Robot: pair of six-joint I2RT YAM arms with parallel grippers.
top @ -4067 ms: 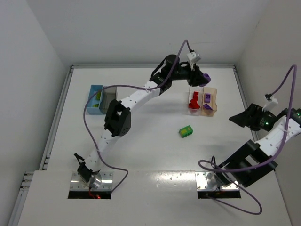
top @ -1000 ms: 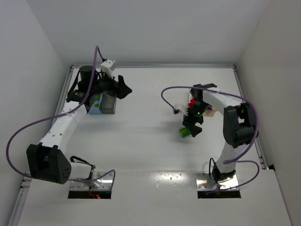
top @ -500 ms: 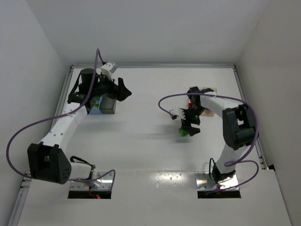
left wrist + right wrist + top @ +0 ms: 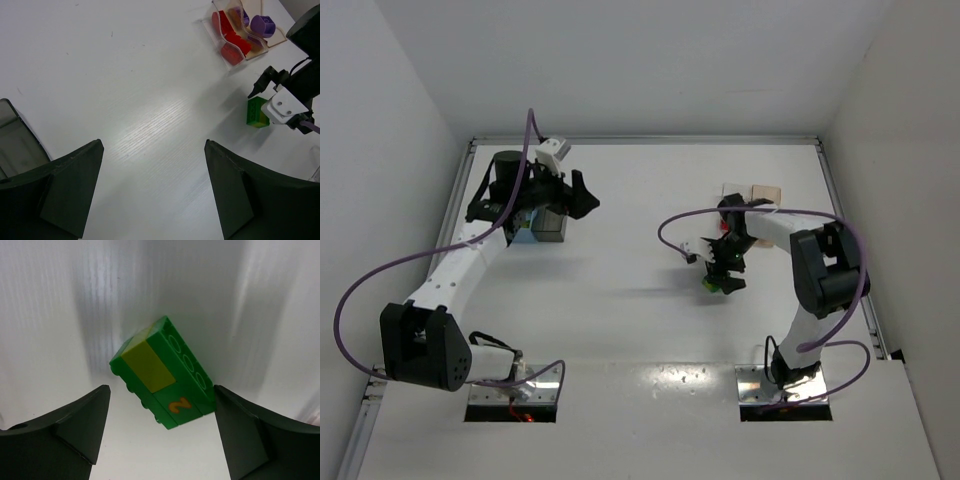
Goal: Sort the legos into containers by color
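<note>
The white desk (image 4: 620,310) carries everything. The left arm reaches to the far left, its hand (image 4: 575,195) spread open and empty above the dark grey bin (image 4: 550,225) and the light blue bin (image 4: 523,230), which stand side by side. The right arm bends in from the right, and its hand (image 4: 723,272) hangs over the middle of the desk, right of centre.

At the far right, the left wrist view shows the clear bin (image 4: 227,37) with red bricks in it. The tan bin (image 4: 256,30) touches it and holds purple ones.

The one loose piece is a green and yellow brick clump (image 4: 162,372). It lies on the desk just nearer than those two bins, well apart from the left pair. In the right wrist view it sits directly under the right hand, skewed diagonally between the two wide-open fingers (image 4: 75,425), its right corner up against the right one.

The clump looks light, rigid and smooth-sided, so it would likely slip under an off-centre pinch. The yellow part could also pop off at its seam. The flat long sides look like the best hold, with the hand turned to match the skew and away from the studs.
</note>
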